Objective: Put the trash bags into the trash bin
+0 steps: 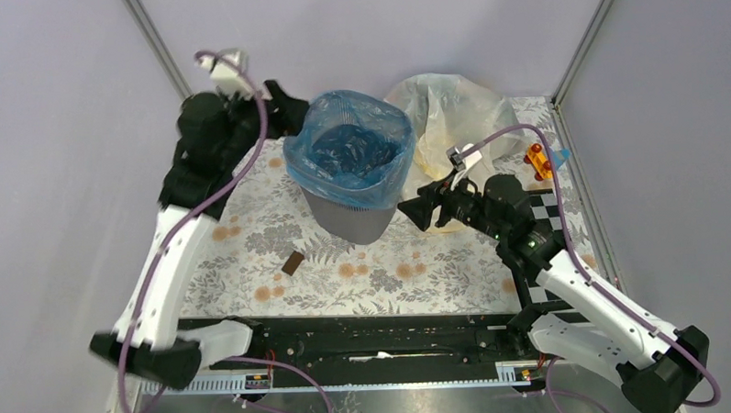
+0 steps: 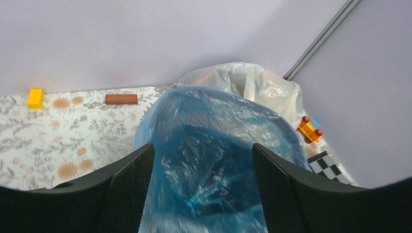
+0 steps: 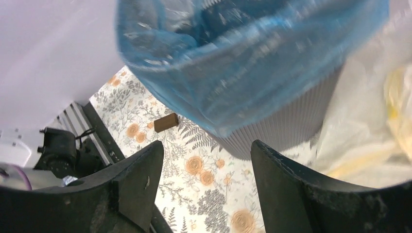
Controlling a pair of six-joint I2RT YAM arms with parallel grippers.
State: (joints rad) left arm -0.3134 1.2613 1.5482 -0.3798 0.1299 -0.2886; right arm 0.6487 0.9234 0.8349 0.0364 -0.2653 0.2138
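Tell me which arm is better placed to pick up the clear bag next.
Right. The right hand, open, sits beside the clear bag; the left hand is across the bin, at the blue bag.

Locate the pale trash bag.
Top view: the pale trash bag lies at the back, just right of the trash bin, left of the orange toy.

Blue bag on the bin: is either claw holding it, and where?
Neither. The left gripper straddles the far-left rim of the blue bag, jaws wide open; the right gripper is open beside the trash bin.
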